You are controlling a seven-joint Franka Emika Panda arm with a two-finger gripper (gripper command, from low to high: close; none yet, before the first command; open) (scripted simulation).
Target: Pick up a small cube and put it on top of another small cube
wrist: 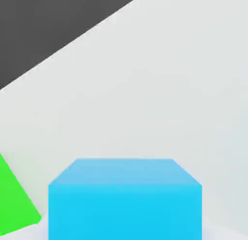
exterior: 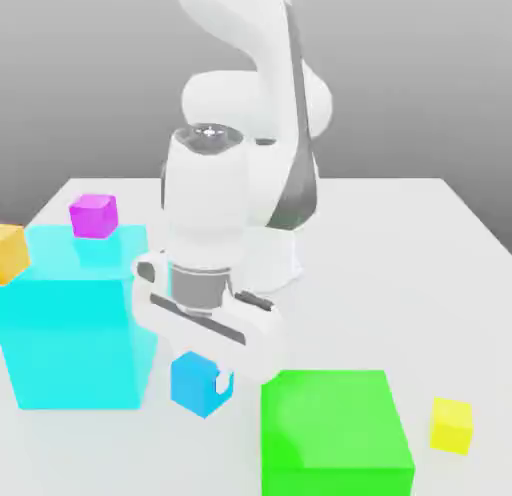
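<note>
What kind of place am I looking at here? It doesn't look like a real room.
Most likely a computer-made test scene, not a real room: a bare white table against plain grey, flat-coloured blocks such as the big cyan block and green block, and one white robot arm.

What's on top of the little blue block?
The robot's gripper sits on the small blue cube, its jaws shut on the cube's sides. The robot's hand covers the cube's top in the exterior view, so anything more there is hidden.

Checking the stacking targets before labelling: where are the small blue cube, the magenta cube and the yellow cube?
small blue cube [exterior: 192, 381]: exterior view, its front face.
magenta cube [exterior: 93, 215]: exterior view, its front face.
yellow cube [exterior: 451, 425]: exterior view, its front face.
</note>
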